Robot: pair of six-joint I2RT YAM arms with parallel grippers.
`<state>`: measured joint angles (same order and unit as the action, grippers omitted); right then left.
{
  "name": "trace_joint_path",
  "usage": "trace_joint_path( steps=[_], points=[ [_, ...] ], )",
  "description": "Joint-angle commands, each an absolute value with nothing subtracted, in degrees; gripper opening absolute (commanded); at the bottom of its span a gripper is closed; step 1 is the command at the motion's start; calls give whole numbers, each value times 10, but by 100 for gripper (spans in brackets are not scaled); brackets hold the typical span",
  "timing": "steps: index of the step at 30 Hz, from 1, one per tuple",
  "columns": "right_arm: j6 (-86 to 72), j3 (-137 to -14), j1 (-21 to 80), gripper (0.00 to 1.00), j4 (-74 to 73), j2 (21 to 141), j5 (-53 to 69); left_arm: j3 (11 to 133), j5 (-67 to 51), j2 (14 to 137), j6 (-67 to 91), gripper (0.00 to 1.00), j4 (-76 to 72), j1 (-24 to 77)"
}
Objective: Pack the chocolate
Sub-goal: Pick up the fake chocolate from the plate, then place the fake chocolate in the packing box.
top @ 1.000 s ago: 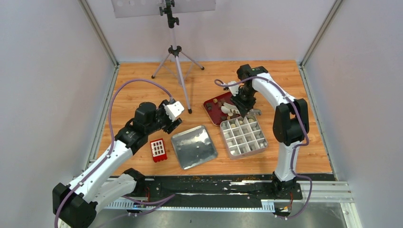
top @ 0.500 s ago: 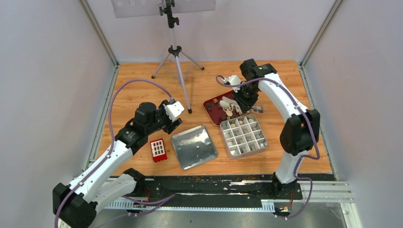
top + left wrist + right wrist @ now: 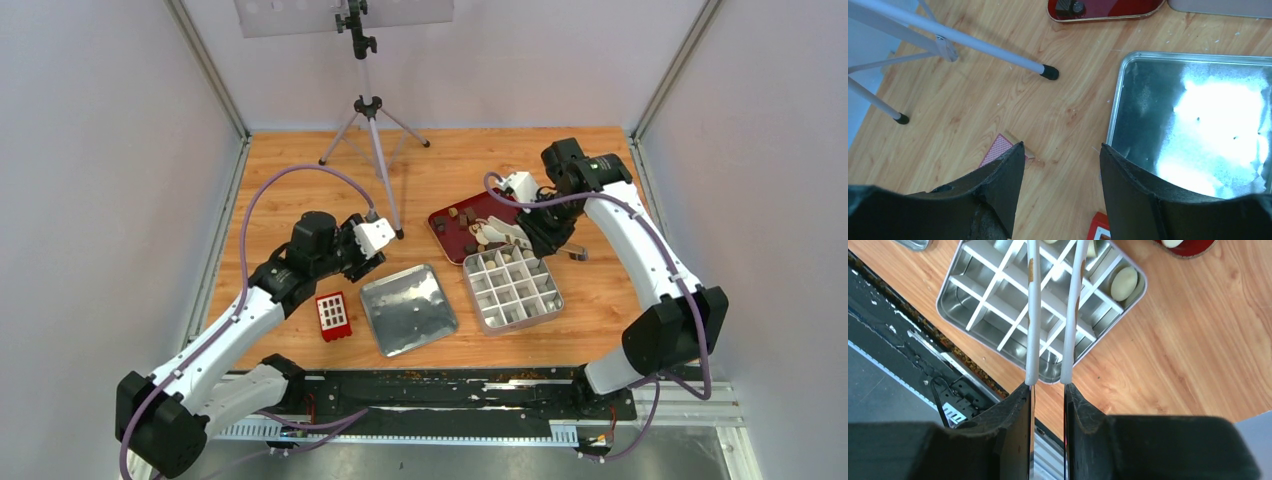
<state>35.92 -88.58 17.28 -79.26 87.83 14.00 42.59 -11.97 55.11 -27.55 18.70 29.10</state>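
Chocolate [image 3: 457, 213] lies mostly on the red tray [image 3: 448, 231] at the far right part of the table [image 3: 300, 180], dark and cream pcs mixed. Some pcs are already in the metal box [image 3: 520, 300] w/ white dividers, which stands just in front of the tray; they sit in the rows nearest to the tray. In the right wrist view one cream pc lies in a corner compartment of this box.

The right gripper [image 3: 1048, 388] is clamped on white tongs [image 3: 1033, 315], its two fingers pressing the handles. The prongs run close together w/ a narrow gap, over the box toward the tray. Their tips reach well over the tray beside cream pcs, but if they pinch a pc I cannot tell, it is too small.

The left gripper [image 3: 1060, 150] hangs above bare wood w/ jaws apart, nothing btw. them. Beside it is the flat shiny lid [image 3: 1193, 125]. A red block [image 3: 332, 314] w/ white squares lies just left of the lid, and a foot of the tripod [image 3: 370, 110] is near.
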Motion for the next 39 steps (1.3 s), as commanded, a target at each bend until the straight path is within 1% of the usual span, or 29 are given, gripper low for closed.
trace_joint_path(
  steps=[1, 7, 14, 22, 27, 30, 33, 36, 39],
  points=[
    [386, -872, 168, 17, -818, 829, 152, 433, -129, 546, -318, 65, 173, 289],
    [400, -870, 170, 18, -823, 833, 173, 454, -120, 587, -345, 65, 187, 295],
    [398, -889, 182, 20, -821, 889, 201, 480, -108, 627, -339, 65, 190, 295],
    [399, -897, 191, 21, -817, 945, 207, 463, -97, 622, -319, 65, 167, 295],
    [401, -909, 194, 28, -824, 966, 200, 445, -89, 605, -316, 66, 155, 295],
    [405, -916, 196, 34, -835, 974, 196, 438, -87, 597, -318, 66, 153, 295],
    [406, -919, 197, 38, -841, 973, 201, 434, -84, 588, -320, 66, 152, 295],
    [405, -916, 198, 38, -845, 969, 208, 429, -81, 584, -322, 66, 151, 295],
    [399, -918, 197, 35, -843, 961, 207, 424, -82, 579, -320, 66, 149, 295]
  ],
)
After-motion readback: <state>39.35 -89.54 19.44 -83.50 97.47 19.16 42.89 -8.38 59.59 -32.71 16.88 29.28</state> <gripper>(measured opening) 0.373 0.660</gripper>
